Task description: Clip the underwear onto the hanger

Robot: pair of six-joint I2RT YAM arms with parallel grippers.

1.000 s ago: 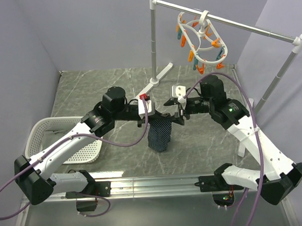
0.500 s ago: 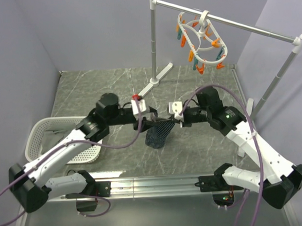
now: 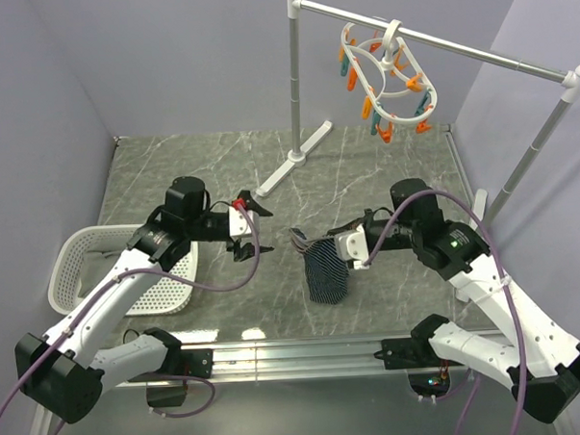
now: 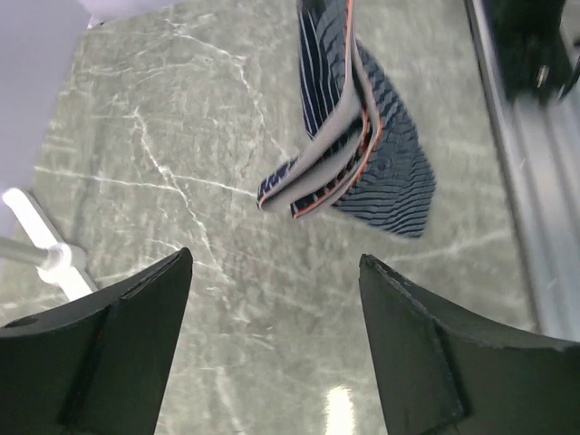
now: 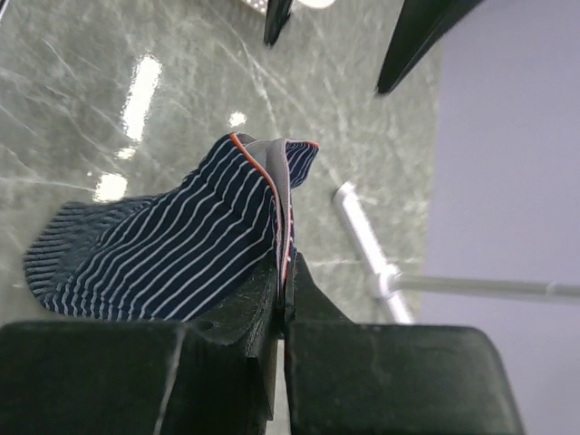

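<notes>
While the right gripper [image 3: 339, 242] pinches the striped underwear [image 3: 326, 271] by its trimmed edge, cloth drooping over the grey marbled table [image 3: 172, 165], left gripper [image 3: 251, 231] spread wide and empty nearby, hanger [image 3: 390, 78] hooked on the rail stand [image 3: 475, 50] at the back, lilac walls [image 3: 168, 59] all round, white basket [image 3: 80, 260] at left.

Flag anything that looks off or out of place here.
The underwear hangs bunched and folded from the right gripper alone. The left gripper is open and empty, apart from it. Nothing looks spilled or damaged.
</notes>
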